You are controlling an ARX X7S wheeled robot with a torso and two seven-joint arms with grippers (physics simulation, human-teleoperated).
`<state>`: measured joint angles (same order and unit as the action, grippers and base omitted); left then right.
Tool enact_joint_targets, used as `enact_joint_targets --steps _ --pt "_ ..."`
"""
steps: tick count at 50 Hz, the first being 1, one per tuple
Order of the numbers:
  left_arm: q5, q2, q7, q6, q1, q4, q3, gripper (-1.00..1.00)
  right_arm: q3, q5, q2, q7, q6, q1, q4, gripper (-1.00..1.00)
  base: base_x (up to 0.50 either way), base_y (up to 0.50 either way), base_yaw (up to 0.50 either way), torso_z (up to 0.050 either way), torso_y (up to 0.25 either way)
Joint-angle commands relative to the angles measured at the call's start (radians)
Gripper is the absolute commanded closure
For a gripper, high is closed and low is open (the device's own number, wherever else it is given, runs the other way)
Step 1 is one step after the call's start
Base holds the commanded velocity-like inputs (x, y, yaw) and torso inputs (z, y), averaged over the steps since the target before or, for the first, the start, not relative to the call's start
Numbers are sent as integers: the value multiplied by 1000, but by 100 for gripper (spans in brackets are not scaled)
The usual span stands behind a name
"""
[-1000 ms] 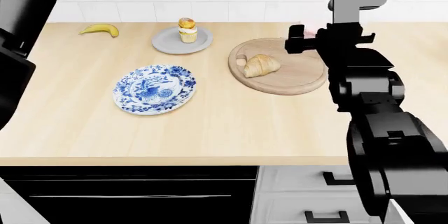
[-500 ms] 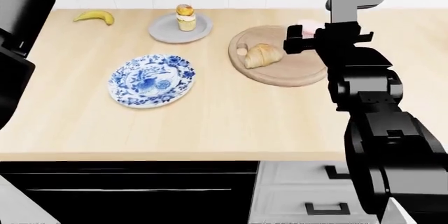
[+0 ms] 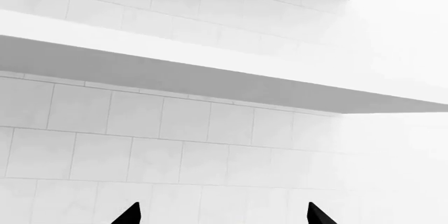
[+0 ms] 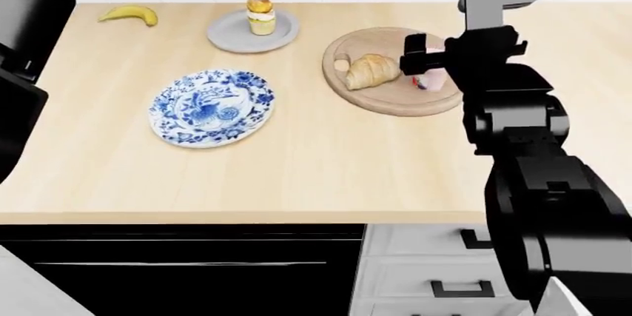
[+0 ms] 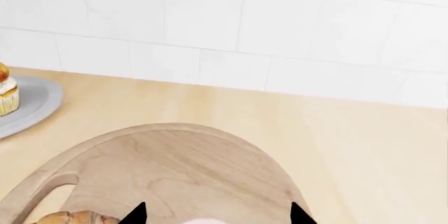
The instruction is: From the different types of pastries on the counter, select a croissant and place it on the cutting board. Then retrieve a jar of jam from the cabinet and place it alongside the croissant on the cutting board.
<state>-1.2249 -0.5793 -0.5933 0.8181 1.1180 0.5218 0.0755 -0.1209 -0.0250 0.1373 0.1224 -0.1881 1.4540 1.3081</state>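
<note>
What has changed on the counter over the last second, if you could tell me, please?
The right gripper has brought the jar of jam from the far rim of the cutting board to over the board, beside the croissant. Whether it is released is unclear. The croissant, cupcake, banana and patterned plate stayed put.

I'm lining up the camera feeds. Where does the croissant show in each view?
Head view: croissant on the left part of the cutting board.
Right wrist view: only its tip at the frame edge.
Left wrist view: not in it.
Shared landmark: the cutting board.
</note>
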Motion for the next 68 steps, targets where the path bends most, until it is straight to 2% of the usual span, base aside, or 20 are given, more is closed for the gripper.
enact_joint_targets --steps 1,12,16,28,38,48,50,53,55,61,68 --pt "-1 -2 -2 -6 -6 1 -2 -100 8 14 -1 5 -2 7 0 -100 0 0 0 0 0" --pt "-7 -2 -7 -5 2 1 0 -100 7 11 2 47 -14 58 -42 -100 0 0 0 0 0" --pt "-14 -2 -13 -1 11 2 1 -100 17 -10 20 62 -247 -48 -414 -100 0 0 0 0 0" --pt "-11 -13 -15 -2 16 1 -1 -100 109 -96 80 56 -775 -235 -1215 -100 0 0 0 0 0" --pt "-10 -21 -15 0 19 1 1 -100 239 -162 130 40 -1113 -279 -1652 -100 0 0 0 0 0" --pt "-4 -24 -14 1 25 -2 8 -100 346 -217 179 35 -1381 -226 -1927 -100 0 0 0 0 0" --pt "-9 -27 -20 5 29 1 8 -100 392 -397 233 -94 -1382 -233 -1937 -100 0 0 0 0 0" --pt "-19 -32 -31 12 34 6 6 -100 476 -847 360 -463 -1382 -222 -1911 -100 0 0 0 0 0" --pt "-23 -33 -36 15 37 9 5 -100 502 -1098 423 -624 -1381 -202 -1889 -100 0 0 0 0 0" --pt "-42 -46 -55 26 46 23 -3 -100 545 -1430 560 -881 -1371 -152 -1854 -100 0 0 0 0 0" --pt "-78 -76 -92 41 57 52 -26 -100 579 -1695 714 -1086 -1323 -121 -1819 -100 0 0 0 0 0"
